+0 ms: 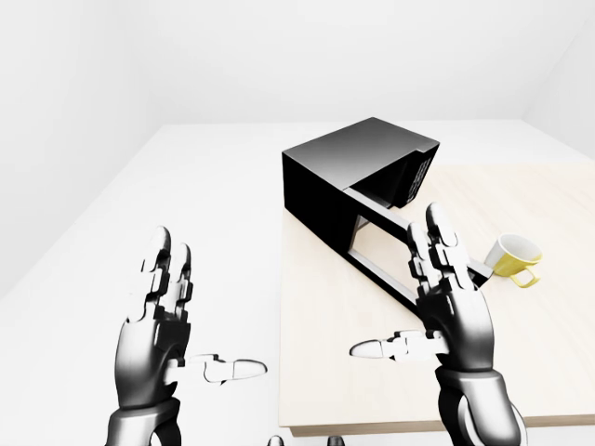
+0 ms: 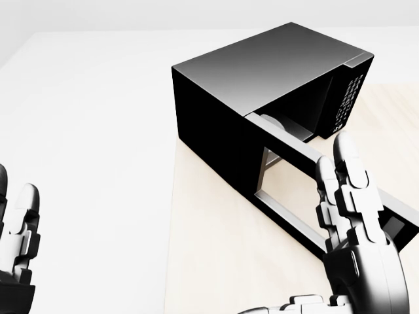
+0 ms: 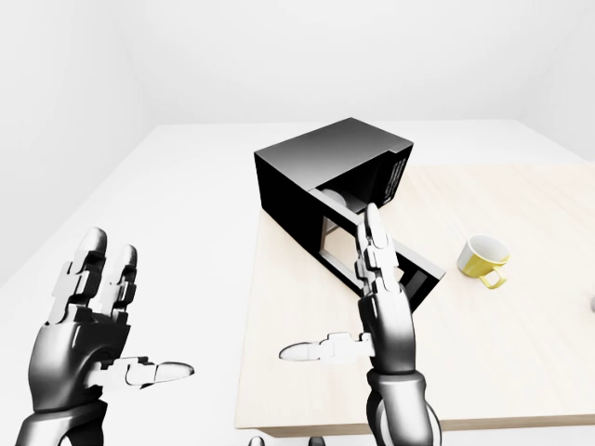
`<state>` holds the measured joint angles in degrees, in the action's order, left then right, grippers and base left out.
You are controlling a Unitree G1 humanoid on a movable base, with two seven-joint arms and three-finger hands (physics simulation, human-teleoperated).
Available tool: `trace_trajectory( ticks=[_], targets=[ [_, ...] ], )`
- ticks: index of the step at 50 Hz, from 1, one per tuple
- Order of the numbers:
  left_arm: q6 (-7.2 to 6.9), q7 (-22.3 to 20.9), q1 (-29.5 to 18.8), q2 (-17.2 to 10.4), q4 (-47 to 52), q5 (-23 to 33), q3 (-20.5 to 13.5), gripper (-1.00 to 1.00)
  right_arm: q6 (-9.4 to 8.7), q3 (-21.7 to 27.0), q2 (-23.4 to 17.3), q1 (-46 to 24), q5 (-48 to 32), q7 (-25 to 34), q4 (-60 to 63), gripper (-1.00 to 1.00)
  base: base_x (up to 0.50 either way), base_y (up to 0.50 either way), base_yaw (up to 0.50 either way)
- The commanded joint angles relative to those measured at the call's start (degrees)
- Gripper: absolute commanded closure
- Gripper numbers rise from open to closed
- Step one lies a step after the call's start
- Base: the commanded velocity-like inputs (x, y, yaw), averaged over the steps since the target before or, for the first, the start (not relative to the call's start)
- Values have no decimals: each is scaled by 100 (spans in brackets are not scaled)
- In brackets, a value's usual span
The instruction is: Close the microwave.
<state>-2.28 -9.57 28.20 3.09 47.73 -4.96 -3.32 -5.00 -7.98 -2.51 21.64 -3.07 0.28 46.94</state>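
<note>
I see the pale wooden worktop (image 1: 325,372) filling the right half of my eye views, its left edge running up to the black microwave (image 1: 344,167), which sits at the worktop's upper left corner, turned at an angle. Its door (image 3: 339,246) stands swung wide open, reaching out toward the lower right of the views; through the door's window frame I see the worktop beyond.

My right robot hand (image 2: 357,222) is raised with its fingers straight and spread, thumb out to the left, holding nothing. In the head view its fingertips overlap the outer end of the open door, but I cannot tell whether they touch it. In the right-eye view the hand stands upright in front of the door, just left of its free end.

My left robot hand (image 1: 163,307) is also spread wide and empty, held up over the white floor well to the left of the worktop, far from the microwave.

A yellow mug (image 3: 483,258) sits on the worktop to the right of the door's free end.
</note>
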Motion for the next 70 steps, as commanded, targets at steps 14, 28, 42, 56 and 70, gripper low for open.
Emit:
trace_trajectory(
  ticks=[14,28,42,56,70],
  targets=[
    [12,36,-9,-33,-57,5,46,-100,0,12,37,-192,-63,-50,-501,-100,0,0,0],
    [8,39,-17,-42,-60,6,59,-100,265,-140,85,-501,-93,-115,-1490,-100,0,0,0],
    [-8,48,-18,-45,-40,0,49,-100,464,-49,174,-927,35,-106,-2534,-100,0,0,0],
    [10,43,-12,-47,-52,-7,58,-100,730,302,306,-1466,136,-66,-3700,-100,0,0,0],
    [60,58,-11,-51,-97,26,87,-100,860,390,336,-1631,154,-88,-4070,-100,0,0,0]
  ],
)
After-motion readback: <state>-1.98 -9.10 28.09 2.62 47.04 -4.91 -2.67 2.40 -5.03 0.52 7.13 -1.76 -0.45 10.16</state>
